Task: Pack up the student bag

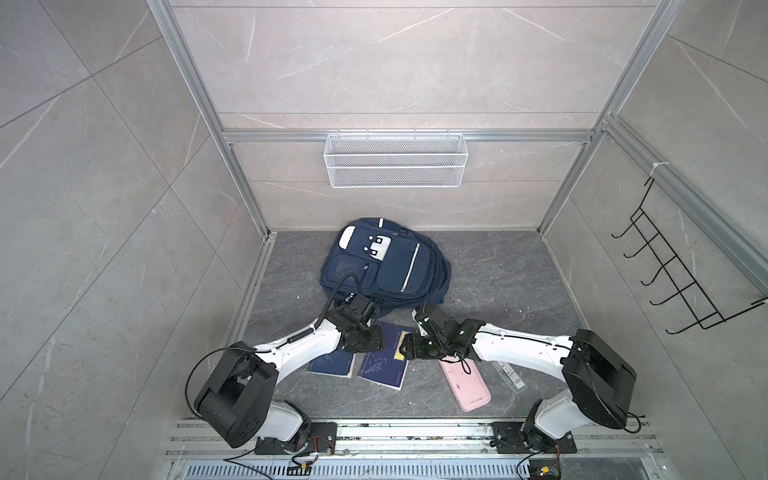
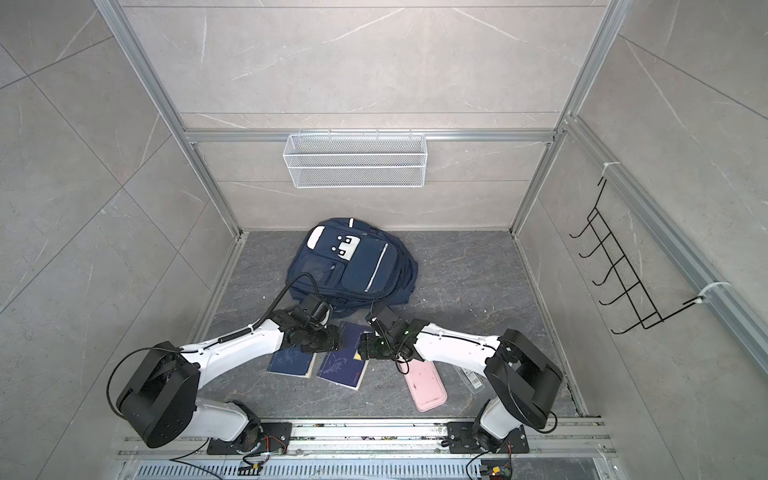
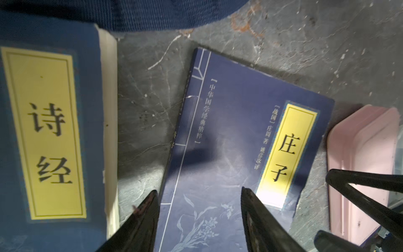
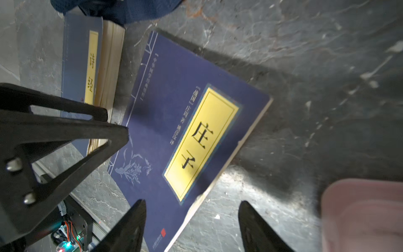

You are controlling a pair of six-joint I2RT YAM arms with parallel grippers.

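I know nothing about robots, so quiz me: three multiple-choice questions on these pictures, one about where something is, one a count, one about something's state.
1. The student bag lies:
A. hanging on a wall
B. on the floor, beyond the blue books
C. lifted by both arms

2. How many blue books lie there?
A. two
B. one
C. four

3. The left gripper is:
A. clamped on the bag
B. shut on nothing
C. open above a book

Answers:
1 B: it lies flat on the floor in both top views.
2 A: a thick book and a thin book lie side by side.
3 C: its wrist view shows the jaws apart over the thin book.
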